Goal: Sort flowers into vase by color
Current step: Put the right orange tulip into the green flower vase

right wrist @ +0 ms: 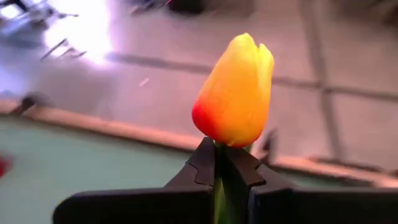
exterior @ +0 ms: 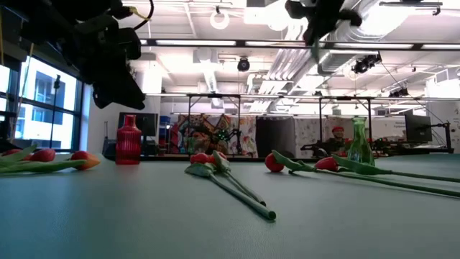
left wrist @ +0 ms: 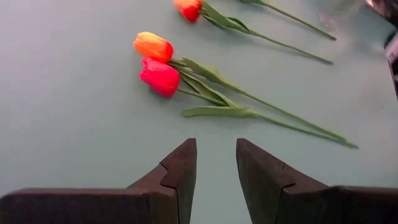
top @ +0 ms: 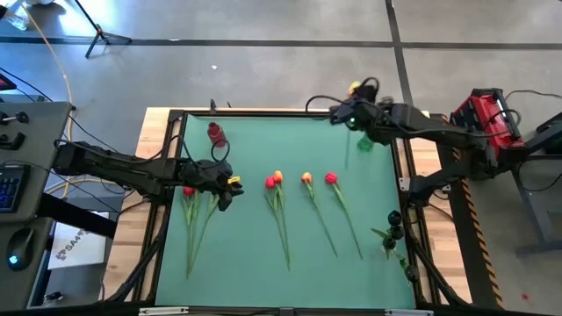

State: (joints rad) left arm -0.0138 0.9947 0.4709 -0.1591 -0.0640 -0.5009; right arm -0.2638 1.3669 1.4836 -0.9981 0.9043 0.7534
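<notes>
My right gripper (top: 351,111) is high over the table's far edge, shut on a yellow tulip (right wrist: 236,93) whose head stands above the fingers. A green glass vase (top: 364,143) stands just near of it, a red vase (top: 216,133) at far left. My left gripper (left wrist: 216,167) hovers open above the mat beside a red tulip (left wrist: 160,76) and an orange one (left wrist: 152,45) lying together. More tulips lie flat on the green mat: a red one (top: 189,190) under the left arm, an orange one (top: 306,178) and a red one (top: 331,178) to the right. My right gripper pinches the yellow tulip's green stem (right wrist: 219,180) between its two fingers, directly below the head. The head (top: 354,88) sticks out past the fingertips, and the flower is lifted clear of the table. More of the stem shows below the gripper.
The mat (top: 246,263) is framed by a dark rail and wooden edges. Dark round objects with green leaves (top: 392,230) lie at the near right. Long stems run from the tulip heads toward the near edge. A red case (top: 486,118) sits beyond the right arm.
</notes>
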